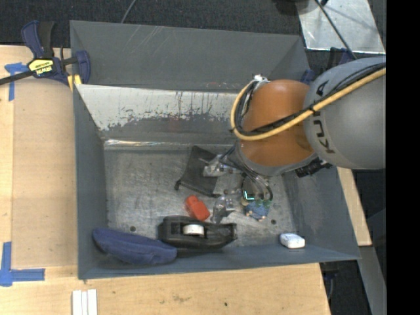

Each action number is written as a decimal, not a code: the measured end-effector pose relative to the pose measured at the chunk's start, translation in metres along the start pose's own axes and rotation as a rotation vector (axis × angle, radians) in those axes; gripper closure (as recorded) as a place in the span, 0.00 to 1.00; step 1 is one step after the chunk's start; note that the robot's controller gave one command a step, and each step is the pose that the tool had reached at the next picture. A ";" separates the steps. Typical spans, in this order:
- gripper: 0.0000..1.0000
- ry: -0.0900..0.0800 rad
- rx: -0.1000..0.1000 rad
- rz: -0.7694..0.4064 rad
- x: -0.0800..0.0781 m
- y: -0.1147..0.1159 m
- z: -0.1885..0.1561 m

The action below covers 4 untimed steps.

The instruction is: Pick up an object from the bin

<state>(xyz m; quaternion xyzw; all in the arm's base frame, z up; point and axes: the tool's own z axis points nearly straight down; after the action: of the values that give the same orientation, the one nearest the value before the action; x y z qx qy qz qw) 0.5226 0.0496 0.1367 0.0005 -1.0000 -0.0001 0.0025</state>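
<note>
One grey metal bin (88, 176) holds six loose things that can be counted. There is one black tape dispenser (197, 233) at lower centre and one blue cloth bundle (131, 245) at lower left. One small red piece (195, 207) lies at centre, with one dark flat sheet (197, 168) above it. One small white block (292, 241) sits at lower right, and one small blue-green bit (260, 208) lies right of centre.

— What can't you make out from your end?
— The orange cover (275, 126) on the wrist hides the upper part of the gripper (231, 199) from me, and the right side of the dark flat piece (197, 169) runs under it.
— And the bits beside it?
— A small blue-green thing (258, 207) just right of the gripper is too small for me to name. The grey arm (348, 117) is cut off at the right edge.
</note>
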 end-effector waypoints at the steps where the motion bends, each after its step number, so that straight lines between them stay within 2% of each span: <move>1: 0.00 -0.025 0.008 0.283 0.012 0.013 0.031; 2: 0.00 -0.009 -0.001 0.177 -0.024 0.007 0.039; 3: 1.00 -0.017 -0.002 0.178 -0.025 0.008 0.038; 4: 0.00 -0.015 -0.001 0.179 -0.025 0.007 0.039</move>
<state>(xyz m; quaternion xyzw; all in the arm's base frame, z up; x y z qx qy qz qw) 0.5472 0.0568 0.0973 -0.0889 -0.9960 -0.0005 -0.0052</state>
